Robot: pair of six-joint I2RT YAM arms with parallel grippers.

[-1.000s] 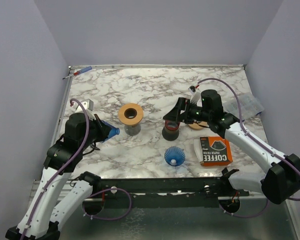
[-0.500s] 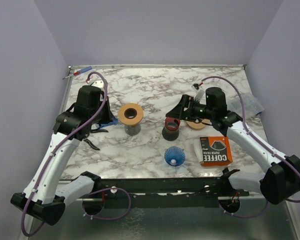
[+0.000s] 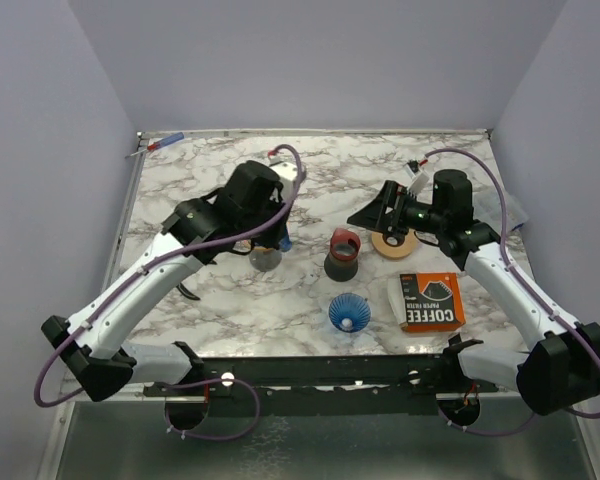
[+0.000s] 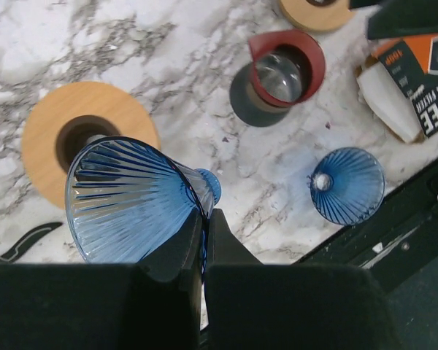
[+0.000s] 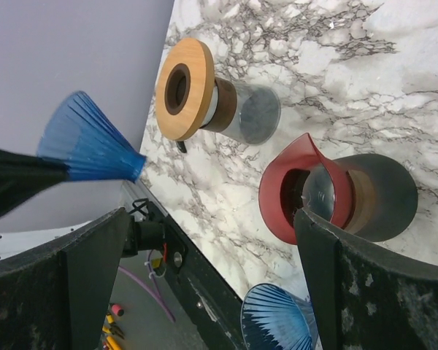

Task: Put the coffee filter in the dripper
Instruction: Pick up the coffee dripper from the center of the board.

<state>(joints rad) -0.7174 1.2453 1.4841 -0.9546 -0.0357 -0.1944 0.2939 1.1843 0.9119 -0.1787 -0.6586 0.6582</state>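
Note:
My left gripper (image 4: 204, 232) is shut on the rim of a blue ribbed dripper (image 4: 128, 200), holding it tilted just above a wood-topped glass stand (image 4: 55, 135). In the top view that gripper (image 3: 276, 236) covers most of the stand (image 3: 265, 258). A second blue cone (image 3: 348, 312) stands wide mouth up near the front edge. The orange coffee filter box (image 3: 430, 300) lies at the front right, with white filter paper (image 4: 385, 102) showing at its open end. My right gripper (image 3: 377, 216) hangs open behind the red-rimmed carafe (image 3: 342, 253), with nothing between its fingers.
A loose wooden ring (image 3: 393, 243) lies right of the carafe. A small black piece (image 3: 185, 292) sits at the front left, a red and blue pen (image 3: 165, 143) at the back left corner, and a clear bag (image 3: 500, 210) at the right edge.
My left arm has swung from the table's left side to the middle, carrying the blue dripper over the wood-topped stand. My right gripper has drawn back to the right, away from the red-rimmed carafe.

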